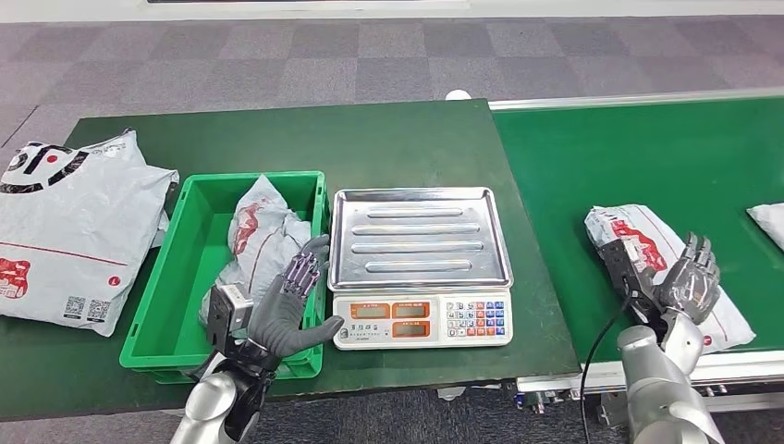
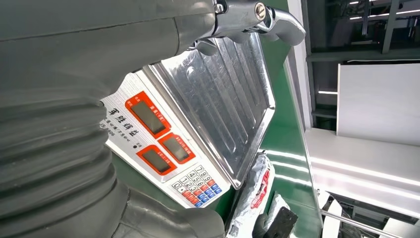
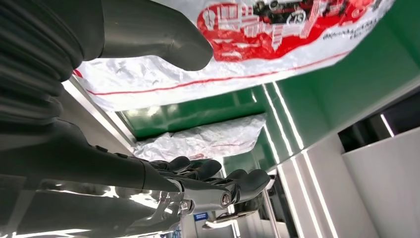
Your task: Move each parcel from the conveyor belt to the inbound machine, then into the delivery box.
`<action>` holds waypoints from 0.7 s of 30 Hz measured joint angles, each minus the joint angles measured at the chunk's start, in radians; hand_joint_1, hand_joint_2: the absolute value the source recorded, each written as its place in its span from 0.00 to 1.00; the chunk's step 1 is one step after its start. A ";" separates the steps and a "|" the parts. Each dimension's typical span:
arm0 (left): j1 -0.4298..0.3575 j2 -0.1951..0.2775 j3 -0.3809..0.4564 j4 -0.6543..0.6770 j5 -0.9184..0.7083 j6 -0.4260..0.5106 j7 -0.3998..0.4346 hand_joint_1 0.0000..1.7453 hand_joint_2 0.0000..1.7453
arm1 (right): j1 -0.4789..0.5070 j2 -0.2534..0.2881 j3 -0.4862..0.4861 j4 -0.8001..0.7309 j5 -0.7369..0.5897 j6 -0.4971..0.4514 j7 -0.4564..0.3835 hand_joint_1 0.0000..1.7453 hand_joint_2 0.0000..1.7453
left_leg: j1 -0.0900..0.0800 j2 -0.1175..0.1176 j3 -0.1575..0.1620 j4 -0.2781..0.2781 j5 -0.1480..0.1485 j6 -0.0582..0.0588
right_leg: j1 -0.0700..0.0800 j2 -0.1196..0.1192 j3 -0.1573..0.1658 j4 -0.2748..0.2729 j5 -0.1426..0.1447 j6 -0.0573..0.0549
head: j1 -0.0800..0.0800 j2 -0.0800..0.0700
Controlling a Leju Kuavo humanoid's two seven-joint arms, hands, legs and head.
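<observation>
- Grey carpet floor, dark green table in front of me, green conveyor belt running off to my right.
- Done so far, I'd say: one parcel already sits in the green bin. The scale tray is bare.
- My left hand hovers over the bin's near right corner, fingers spread, holding nothing.
- My right hand is over the next parcel on the belt, fingers apart. Can't tell if it's touching, but it's no grip yet.
- Still left: grab it, weigh it, bin it. Another parcel farther right on the belt waits too.
- Big grey bag lies left of the bin.
</observation>
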 joint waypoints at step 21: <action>-0.002 0.000 0.000 0.007 0.000 -0.002 0.000 0.00 1.00 | -0.032 -0.025 -0.035 0.163 0.023 0.281 0.264 0.00 1.00 | 0.000 0.000 0.000 0.000 0.000 0.000 | 0.000 0.000 0.000 0.000 0.000 0.000 | 0.000 0.000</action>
